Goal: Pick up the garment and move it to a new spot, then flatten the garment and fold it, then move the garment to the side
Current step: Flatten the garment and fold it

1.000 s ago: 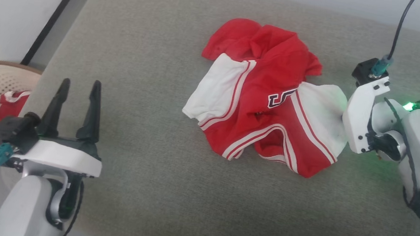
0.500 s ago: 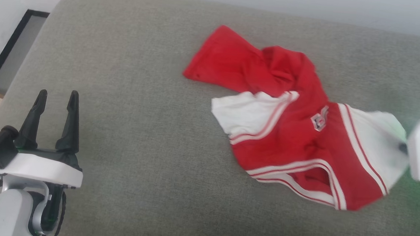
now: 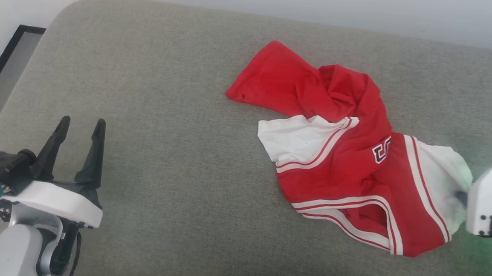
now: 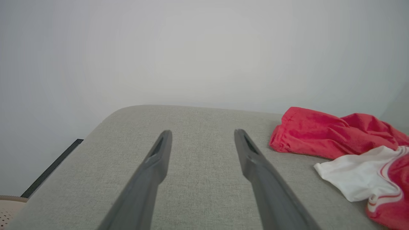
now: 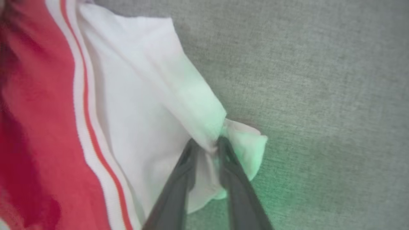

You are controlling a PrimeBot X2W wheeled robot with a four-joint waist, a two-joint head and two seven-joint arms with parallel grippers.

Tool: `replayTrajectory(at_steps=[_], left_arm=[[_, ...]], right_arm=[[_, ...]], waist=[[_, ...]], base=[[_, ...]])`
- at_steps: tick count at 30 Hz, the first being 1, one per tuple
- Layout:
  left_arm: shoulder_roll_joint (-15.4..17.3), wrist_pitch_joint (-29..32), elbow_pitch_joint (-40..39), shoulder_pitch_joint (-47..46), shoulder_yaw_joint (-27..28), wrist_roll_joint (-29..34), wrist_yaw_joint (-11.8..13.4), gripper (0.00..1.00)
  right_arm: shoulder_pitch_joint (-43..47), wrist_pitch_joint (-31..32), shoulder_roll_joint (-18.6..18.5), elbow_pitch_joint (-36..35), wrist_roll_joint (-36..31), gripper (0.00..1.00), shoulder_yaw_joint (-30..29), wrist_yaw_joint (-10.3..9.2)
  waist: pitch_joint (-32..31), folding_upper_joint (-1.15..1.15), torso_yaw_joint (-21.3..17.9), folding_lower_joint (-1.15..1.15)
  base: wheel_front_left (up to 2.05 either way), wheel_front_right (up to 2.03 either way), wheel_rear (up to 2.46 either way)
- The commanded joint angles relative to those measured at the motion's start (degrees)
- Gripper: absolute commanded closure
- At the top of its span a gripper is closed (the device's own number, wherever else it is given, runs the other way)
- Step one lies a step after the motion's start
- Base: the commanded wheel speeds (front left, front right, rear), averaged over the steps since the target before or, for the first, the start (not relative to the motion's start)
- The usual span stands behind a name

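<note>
Right claw (image 5: 207,144) is seen apparently pinched on the white sleeve (image 5: 150,95) of the soft, limp garment (image 3: 346,169), crumpled on the grey worktop (image 3: 166,107), while the left claw (image 3: 80,124) is held open; hems are judged the surest hold.

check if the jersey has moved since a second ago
Yes. The jersey has been dragged toward the robot's right: its white sleeve, pinched in the right claw, lies farther from the left edge of the grey cushion.

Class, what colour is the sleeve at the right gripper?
White sleeve; the right wrist view shows it best.
</note>
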Motion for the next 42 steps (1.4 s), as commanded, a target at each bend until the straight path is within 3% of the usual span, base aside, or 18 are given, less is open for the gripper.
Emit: replayTrajectory(at_steps=[1, 14, 27, 34, 42], left_arm=[[0.4, 1.0, -0.3, -1.0, -0.2, -0.4, -0.4, 0.00], [5.0, 15.1, -4.0, -2.2, -2.9, -5.7, -2.9, 0.00], [10.1, 32.0, -4.9, -7.0, -5.8, -9.0, -2.4, 0.00], [10.0, 42.7, -0.9, -13.2, -10.2, -10.2, -2.6, 0.00], [8.1, 52.2, 8.2, -21.3, -15.6, -8.2, -1.7, 0.00]], right_arm=[[0.8, -0.4, 1.8, 1.1, -0.8, 0.00, 0.4, 0.00], [0.8, -6.0, 4.1, -9.1, -3.3, 0.00, -0.5, -0.02], [2.4, -23.3, 10.8, -19.8, -9.0, 0.00, -4.3, -0.03], [2.7, -32.5, 15.3, -22.7, -13.4, 0.00, -8.7, 0.00], [3.3, -33.3, 17.7, -23.7, -14.8, 0.00, -9.3, 0.00]], waist=[[-0.5, 0.00, -0.8, 0.00], [-2.4, 0.00, -8.1, 0.00], [-0.6, 0.00, -19.6, 0.00], [0.8, 0.00, -22.9, 0.00], [2.3, 0.00, -24.3, 0.00]], base=[[0.00, 0.00, 0.00], [0.00, 0.00, 0.00], [0.00, 0.00, 0.00], [0.00, 0.00, 0.00], [0.00, 0.00, 0.00]])
